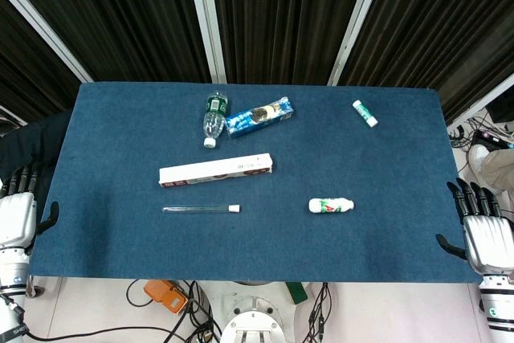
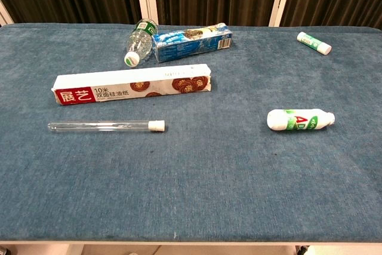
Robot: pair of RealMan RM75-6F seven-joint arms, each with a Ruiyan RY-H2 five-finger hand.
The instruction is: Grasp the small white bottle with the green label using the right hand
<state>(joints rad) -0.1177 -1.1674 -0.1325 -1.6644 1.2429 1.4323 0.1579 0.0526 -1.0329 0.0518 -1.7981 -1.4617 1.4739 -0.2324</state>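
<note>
The small white bottle with a green label (image 1: 331,206) (image 2: 299,119) lies on its side on the blue table, right of centre toward the front, cap pointing right. My right hand (image 1: 483,230) hangs beside the table's right edge, well to the right of the bottle, fingers straight and apart, holding nothing. My left hand (image 1: 18,213) sits off the left edge, also holding nothing with its fingers extended. Neither hand shows in the chest view.
A white and green stick tube (image 1: 365,113) (image 2: 314,42) lies at the back right. A clear water bottle (image 1: 213,118) and blue snack pack (image 1: 259,116) lie at the back centre. A long white box (image 1: 215,170) and a glass test tube (image 1: 201,209) lie left of centre.
</note>
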